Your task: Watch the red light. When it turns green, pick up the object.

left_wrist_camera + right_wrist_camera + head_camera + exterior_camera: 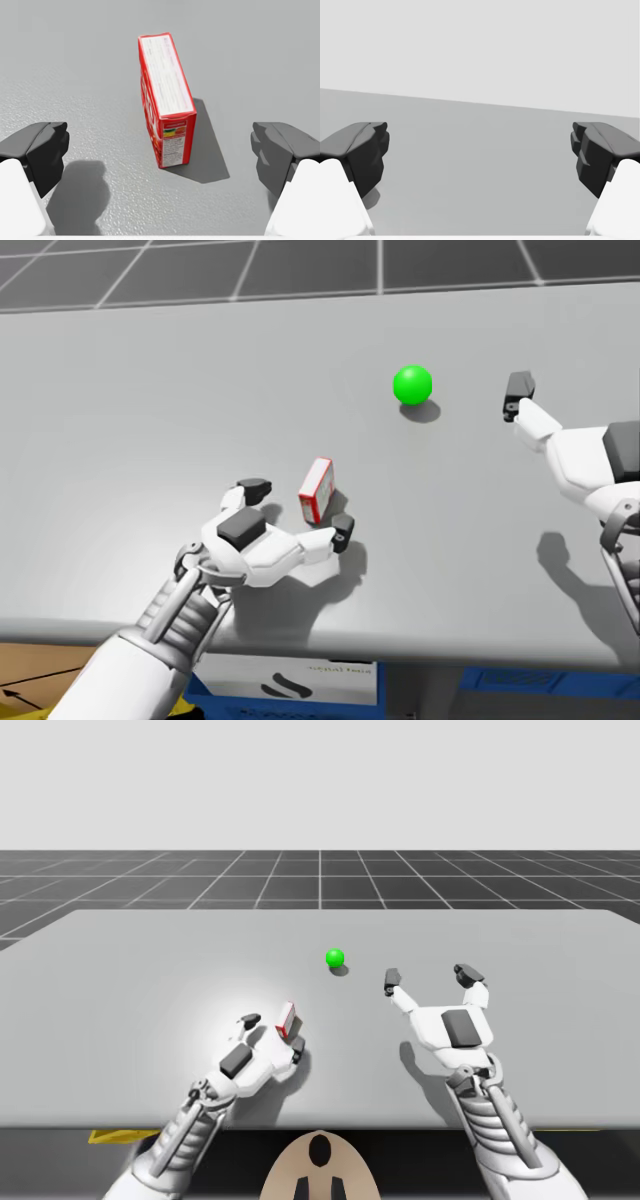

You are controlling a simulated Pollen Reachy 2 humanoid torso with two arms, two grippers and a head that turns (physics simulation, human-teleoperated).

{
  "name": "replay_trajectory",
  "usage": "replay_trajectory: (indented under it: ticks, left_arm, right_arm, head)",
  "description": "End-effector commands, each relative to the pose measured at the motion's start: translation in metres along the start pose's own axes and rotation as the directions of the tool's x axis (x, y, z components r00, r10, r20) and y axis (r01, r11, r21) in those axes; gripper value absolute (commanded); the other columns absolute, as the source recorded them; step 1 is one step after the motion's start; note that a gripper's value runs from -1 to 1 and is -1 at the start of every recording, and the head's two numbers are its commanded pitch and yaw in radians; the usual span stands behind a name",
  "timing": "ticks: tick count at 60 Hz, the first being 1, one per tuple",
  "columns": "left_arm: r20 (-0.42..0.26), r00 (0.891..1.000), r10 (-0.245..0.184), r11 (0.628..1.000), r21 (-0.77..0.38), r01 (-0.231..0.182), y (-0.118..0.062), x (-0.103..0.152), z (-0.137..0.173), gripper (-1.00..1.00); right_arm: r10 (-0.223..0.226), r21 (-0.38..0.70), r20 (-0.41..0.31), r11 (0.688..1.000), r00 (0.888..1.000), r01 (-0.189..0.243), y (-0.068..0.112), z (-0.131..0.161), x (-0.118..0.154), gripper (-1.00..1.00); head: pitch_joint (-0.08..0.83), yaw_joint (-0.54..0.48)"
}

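The light is a green ball (335, 958) (412, 384) on the grey table, past the middle. A small red box (287, 1018) (316, 490) (166, 115) stands on its narrow side at the near left. My left gripper (272, 1037) (297, 508) (160, 155) is open low over the table, its dark fingers on either side of the box and apart from it. My right gripper (430, 976) (480, 155) hovers open to the right of the ball, with nothing between its fingers; in the head view one of its fingertips (517, 390) shows.
The grey table (120, 980) stretches wide around both arms. Its near edge (400, 640) runs just behind my left wrist. A dark gridded floor (320, 875) lies beyond the far edge.
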Motion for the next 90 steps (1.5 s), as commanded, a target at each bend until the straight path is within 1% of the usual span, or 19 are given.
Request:
replay_trajectory:
  ticks: [1,12,20,22,23,24,25,26,36,50,56,58,60,67,73,77,80,85,90]
  left_arm:
    - [0.006,0.996,0.093,0.996,-0.017,-0.093,-0.029,0.005,-0.026,-1.0]
    - [0.007,0.994,0.111,0.994,0.017,-0.111,-0.038,0.01,-0.045,-1.0]
    - [-0.025,0.993,0.117,0.993,0.036,-0.116,-0.04,0.003,-0.051,-1.0]
    - [-0.027,0.993,0.119,0.992,0.045,-0.118,-0.039,0.001,-0.051,-0.64]
    - [-0.027,0.992,0.121,0.992,0.045,-0.119,-0.039,0.001,-0.051,-0.09]
    - [-0.029,0.992,0.125,0.992,0.039,-0.124,-0.039,0.0,-0.05,0.26]
    - [-0.029,0.992,0.125,0.991,0.039,-0.124,-0.039,0.0,-0.05,0.9]
    - [-0.029,0.992,0.124,0.992,0.039,-0.123,-0.039,0.0,-0.049,0.93]
    - [-0.014,0.994,0.11,0.993,0.035,-0.11,-0.04,0.0,-0.047,0.99]
    - [-0.011,0.995,0.099,0.995,0.026,-0.098,-0.041,-0.002,-0.046,1.0]
    - [-0.011,0.994,0.105,0.994,0.026,-0.105,-0.042,-0.003,-0.044,1.0]
    - [-0.011,0.994,0.111,0.994,0.025,-0.11,-0.042,-0.002,-0.044,1.0]
    - [-0.012,0.993,0.118,0.993,0.023,-0.118,-0.042,-0.001,-0.043,1.0]
    - [-0.005,0.991,0.137,0.99,0.022,-0.137,-0.041,0.006,-0.039,1.0]
    - [0.04,0.987,0.153,0.988,0.017,-0.154,-0.035,0.03,-0.025,1.0]
    - [0.083,0.982,0.17,0.985,-0.014,-0.169,-0.029,0.06,-0.009,1.0]
    - [0.118,0.981,0.156,0.988,-0.025,-0.154,-0.026,0.078,0.002,1.0]
    - [0.206,0.97,0.133,0.991,-0.027,-0.13,-0.023,0.116,0.024,1.0]
    - [0.292,0.95,0.11,0.994,-0.021,-0.109,-0.023,0.151,0.047,1.0]
  right_arm:
    - [-0.027,-0.001,0.0,1.0,1.0,0.027,0.005,0.002,0.001,-1.0]
    - [-0.029,0.002,0.003,1.0,1.0,0.029,0.005,0.003,0.002,-1.0]
    - [-0.032,0.0,0.005,1.0,0.999,0.032,0.004,0.004,0.003,-1.0]
    - [-0.032,0.0,0.005,0.999,0.999,0.032,0.004,0.004,0.003,-1.0]
    - [-0.032,0.0,0.005,0.999,0.999,0.032,0.005,0.004,0.003,-1.0]
    - [-0.032,0.0,0.005,0.999,0.999,0.032,0.005,0.004,0.003,-1.0]
    - [-0.031,0.0,0.006,1.0,0.999,0.031,0.005,0.004,0.003,-1.0]
    - [-0.031,0.0,0.006,1.0,0.999,0.031,0.005,0.004,0.003,-1.0]
    - [-0.031,-0.003,0.005,1.0,1.0,0.031,0.005,0.004,0.003,-1.0]
    - [-0.032,-0.002,0.0,0.999,0.999,0.032,0.005,0.003,0.003,-1.0]
    - [-0.048,0.006,-0.007,0.999,0.999,0.048,0.005,0.004,0.003,-1.0]
    - [-0.04,0.008,0.005,0.999,0.999,0.04,0.006,0.004,0.003,-1.0]
    - [-0.057,0.015,-0.003,0.998,0.998,0.057,0.006,0.005,0.003,-1.0]
    - [-0.068,0.046,-0.003,0.997,0.998,0.068,0.004,0.006,0.002,-1.0]
    - [-0.07,0.066,-0.004,0.995,0.998,0.07,0.002,0.005,0.001,-1.0]
    - [-0.062,0.077,-0.007,0.995,0.998,0.062,0.001,0.005,-0.001,-1.0]
    - [-0.052,0.085,0.001,0.995,0.999,0.052,0.001,0.005,-0.002,-1.0]
    - [-0.043,0.099,0.007,0.994,0.999,0.042,0.0,0.005,-0.004,-1.0]
    - [-0.046,0.13,0.011,0.991,0.999,0.044,0.0,0.006,-0.005,-1.0]
  head:
    - [0.675,0.13]
    - [0.677,0.12]
    - [0.678,0.11]
    - [0.678,0.11]
    - [0.678,0.11]
    - [0.679,0.11]
    - [0.679,0.11]
    - [0.679,0.11]
    - [0.653,0.12]
    - [0.445,0.12]
    - [0.362,0.11]
    - [0.341,0.11]
    - [0.319,0.1]
    - [0.295,0.11]
    - [0.295,0.11]
    - [0.291,0.11]
    - [0.289,0.11]
    - [0.286,0.11]
    - [0.286,0.11]
